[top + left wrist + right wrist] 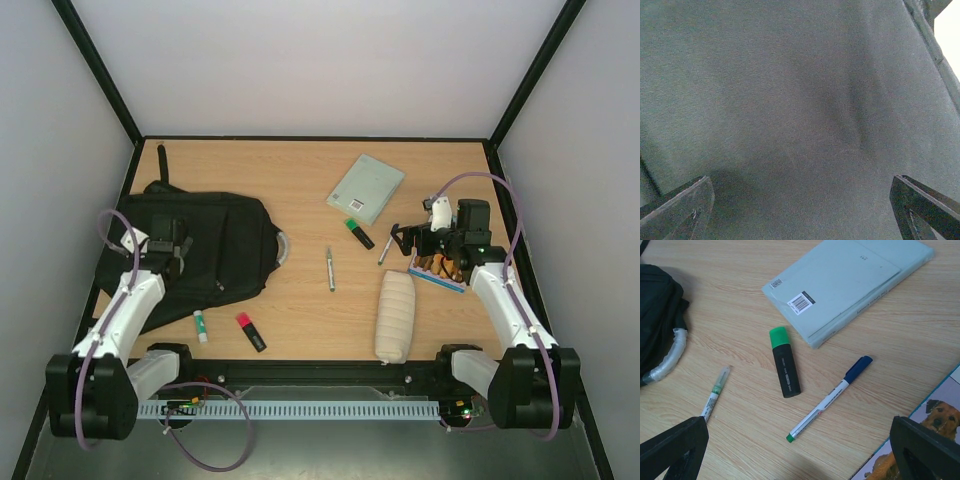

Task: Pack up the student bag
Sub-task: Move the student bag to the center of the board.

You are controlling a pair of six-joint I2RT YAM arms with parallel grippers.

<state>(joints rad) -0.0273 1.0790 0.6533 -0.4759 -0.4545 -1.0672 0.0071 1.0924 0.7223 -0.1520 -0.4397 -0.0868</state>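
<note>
Black student bag (235, 250) overhead, only weave wrist-close

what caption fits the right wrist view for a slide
Open right gripper above a green-capped highlighter, blue-capped pen and grey notebook.

left arm (128, 305) and right arm (508, 300): white link shells showing over bulky black joint housings (90, 388). a purple cable (472, 176) looping along each arm. left gripper (168, 250) and right gripper (408, 245) showing black; a white block (437, 213) sitting on the right wrist. fingertips (675, 447) appearing as dark matte wedges in both wrist views.
</note>
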